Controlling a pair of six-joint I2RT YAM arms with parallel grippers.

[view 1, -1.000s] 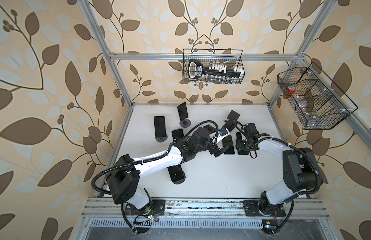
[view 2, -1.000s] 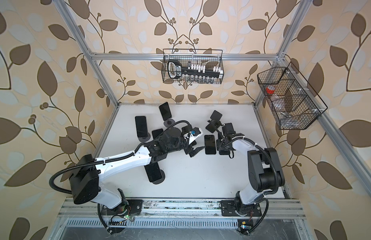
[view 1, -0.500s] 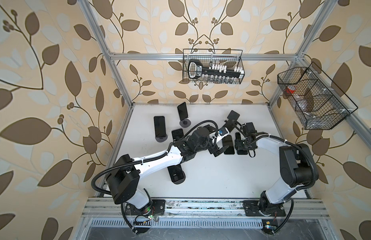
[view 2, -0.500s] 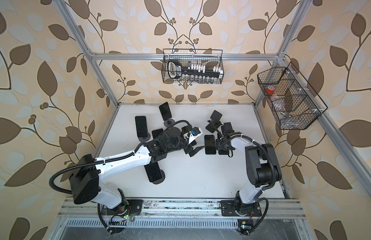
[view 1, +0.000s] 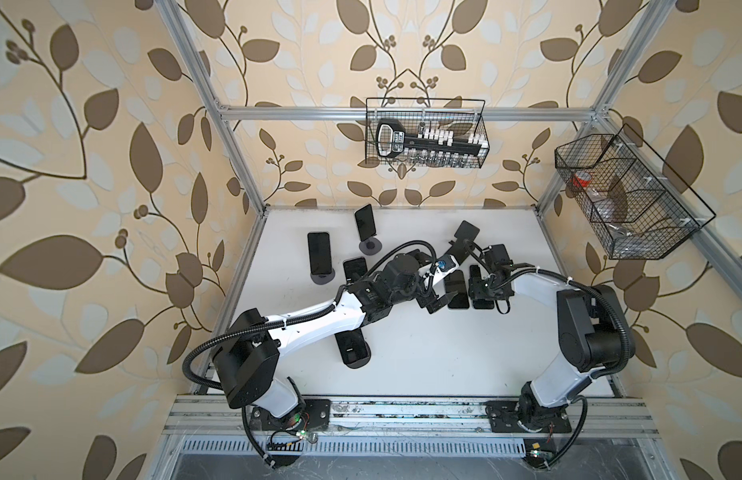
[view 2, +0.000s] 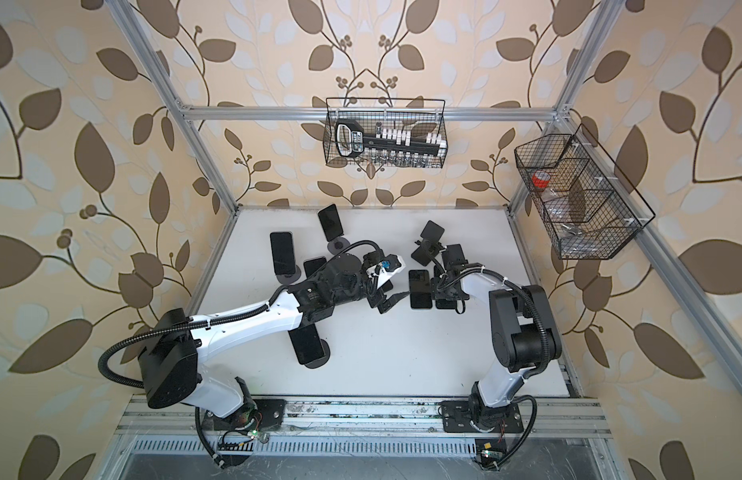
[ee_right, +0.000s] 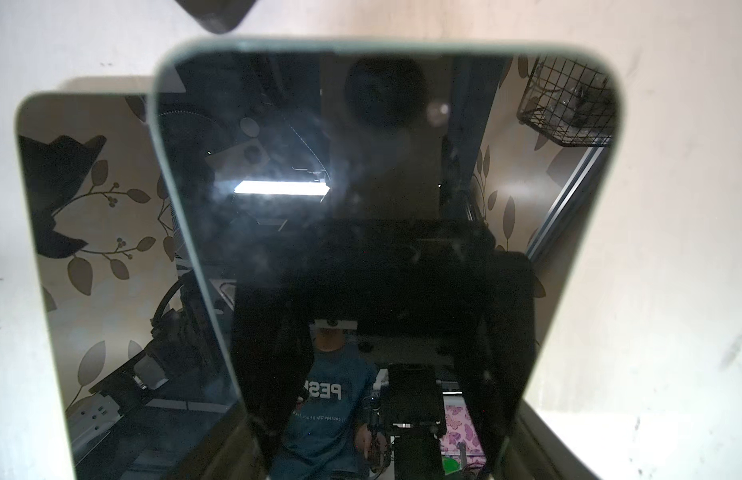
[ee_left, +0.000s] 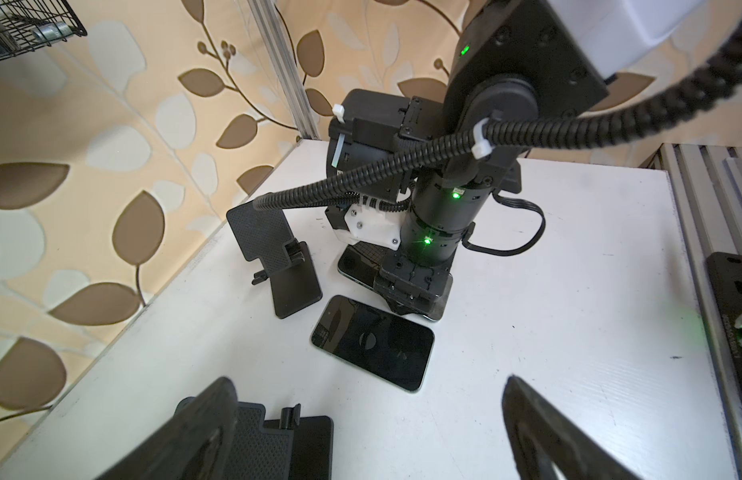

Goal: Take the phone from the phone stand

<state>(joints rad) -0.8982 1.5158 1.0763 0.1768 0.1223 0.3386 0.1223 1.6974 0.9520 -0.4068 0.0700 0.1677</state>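
1. Left wrist view: the right gripper (ee_left: 409, 307) points down at the table (ee_left: 569, 332), clamped on one end of the phone (ee_left: 354, 264). The phone lies low and nearly flat, off the empty phone stand (ee_left: 278, 266) just beside it. A second phone (ee_left: 373, 343) lies flat nearby. The left gripper (ee_left: 367, 382) hangs spread wide, holding nothing, over a spare stand (ee_left: 273, 440). Count: two phones, two bare stands.
2. Right wrist view: the phone, screen up, fills the frame and overlaps the second phone's edge, throwing a shadow on it. So the step in hand looks like the set-down. The next move calls for laying the phone flat clear of its neighbour, then letting go and lifting straight off.
3. Both top views: three more phones sit on round-based stands — a left phone (view 1: 319, 257), a back phone (view 1: 365, 222) and a front phone (view 1: 352, 349). A dark slab (view 1: 354, 270) lies beside the left arm — phone or stand, I cannot tell.
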